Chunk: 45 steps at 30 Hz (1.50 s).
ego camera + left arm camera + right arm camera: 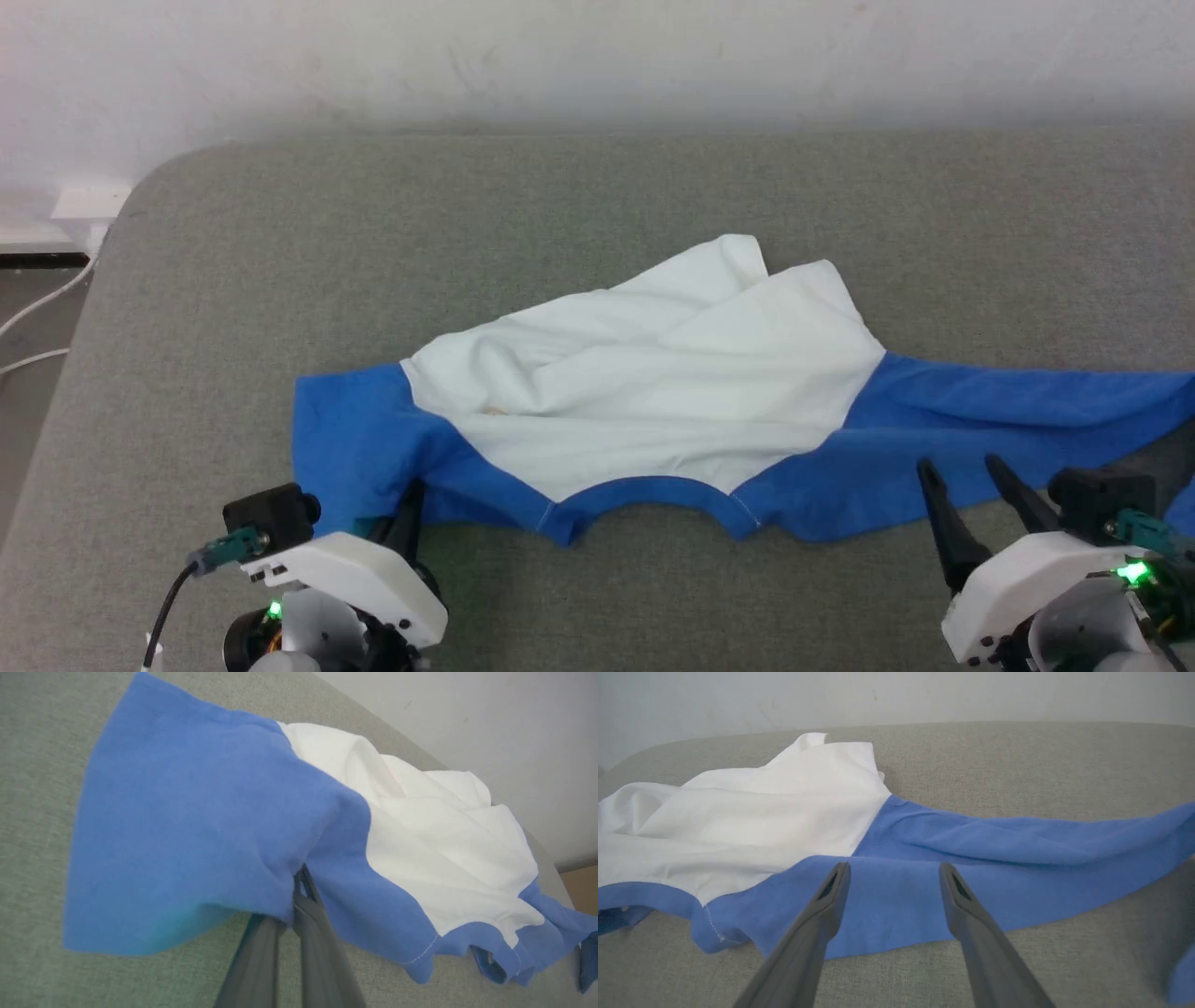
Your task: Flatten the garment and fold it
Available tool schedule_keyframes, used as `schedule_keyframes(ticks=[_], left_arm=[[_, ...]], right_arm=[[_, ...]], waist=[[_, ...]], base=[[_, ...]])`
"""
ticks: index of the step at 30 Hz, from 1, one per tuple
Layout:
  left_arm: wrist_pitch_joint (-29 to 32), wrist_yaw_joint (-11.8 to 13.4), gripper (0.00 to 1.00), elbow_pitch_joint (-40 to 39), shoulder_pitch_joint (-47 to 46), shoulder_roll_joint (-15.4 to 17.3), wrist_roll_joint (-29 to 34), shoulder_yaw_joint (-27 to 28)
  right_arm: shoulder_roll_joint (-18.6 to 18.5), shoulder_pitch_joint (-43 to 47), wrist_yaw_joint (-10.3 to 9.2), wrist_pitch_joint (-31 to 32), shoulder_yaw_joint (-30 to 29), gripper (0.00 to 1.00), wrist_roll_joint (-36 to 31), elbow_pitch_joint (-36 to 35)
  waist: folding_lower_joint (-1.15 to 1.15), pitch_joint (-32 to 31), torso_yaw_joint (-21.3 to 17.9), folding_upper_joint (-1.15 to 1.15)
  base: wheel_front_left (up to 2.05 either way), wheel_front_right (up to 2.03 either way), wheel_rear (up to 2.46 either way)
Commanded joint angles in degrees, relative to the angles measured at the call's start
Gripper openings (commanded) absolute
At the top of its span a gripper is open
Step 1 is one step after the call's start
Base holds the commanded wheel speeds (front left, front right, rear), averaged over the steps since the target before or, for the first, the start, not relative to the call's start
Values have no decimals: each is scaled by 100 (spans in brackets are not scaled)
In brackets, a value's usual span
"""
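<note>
Blue-and-white cloth: garment (653, 373) lies rumpled across the middle of the grey fabric-covered bench (560, 187). Its white body is bunched in loose folds and its blue ends are spread to either side, the right one trailing long.

Left claw (408, 511) is pinched tight on the near blue edge at the garment's left end. The left wrist view shows the cloth puckered where it bites.

Right claw (971, 481) stands wide, jaws poised at the near blue edge on the right. Contact with the cloth is hard to judge from here.

Step in hand, by my reading: flattening, at the take-hold stage, with one side gripped. No fold begun.

Next move likely calls for the right claw to close on its edge. Both would then draw apart and lift to pull the folds out.
</note>
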Motion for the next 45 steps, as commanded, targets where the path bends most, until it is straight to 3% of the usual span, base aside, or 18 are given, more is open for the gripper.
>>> schedule_keyframes(ticks=[1, 9, 13, 22, 23, 24, 26, 27, 34, 40, 45], left_arm=[[27, 31, 0, -154, 91, 29, 19, 14], [162, 85, 0, -646, 184, 30, 11, -84], [177, 88, 0, -654, 163, 15, 27, -164], [153, 40, 0, -534, 98, 19, -6, -230], [151, 43, 0, -529, 96, 23, -5, -231], [151, 46, 0, -524, 94, 28, -4, -233], [147, 51, 0, -517, 90, 36, -1, -239], [146, 52, 0, -514, 91, 37, -6, -240], [155, 60, 0, -494, 127, 57, -33, -246], [38, 14, 0, -579, 112, 99, -38, -223], [-93, -112, 0, -920, 72, 118, -139, -177]], right_arm=[[14, 46, -5, 201, -80, 100, 163, 95], [14, -268, -5, 1147, -291, 100, 1167, 716], [14, -562, -5, 1518, -394, 100, 1344, 1218], [14, -1201, -5, 1528, -425, 100, 1647, 2118], [14, -1252, -5, 1494, -405, 60, 1633, 2195], [14, -1299, -5, 1465, -378, 47, 1595, 2259], [14, -1377, -5, 1404, -321, 4, 1542, 2332], [14, -1393, -5, 1389, -287, 0, 1470, 2344], [14, -1296, -5, 1160, -139, 0, 1154, 1999], [14, -996, -5, 551, -267, 0, 962, 977], [14, -682, -5, 606, -367, 0, 934, -45]], waist=[[0, -24, 23, 0], [0, 34, 105, 0], [0, 98, 159, 0], [0, 185, 231, 0], [0, 191, 230, 0], [0, 194, 229, 0], [0, 192, 225, 0], [0, 189, 218, 0], [0, 124, 155, 0], [0, -27, 79, 0], [0, -202, -35, 0]], base=[[0, 0, 0], [0, 0, 0], [0, 0, 0], [0, 0, 0], [0, 0, 0], [0, 0, 0], [0, 0, 0], [0, 0, 0], [0, 0, 0], [0, 0, 0], [0, 0, 0]])
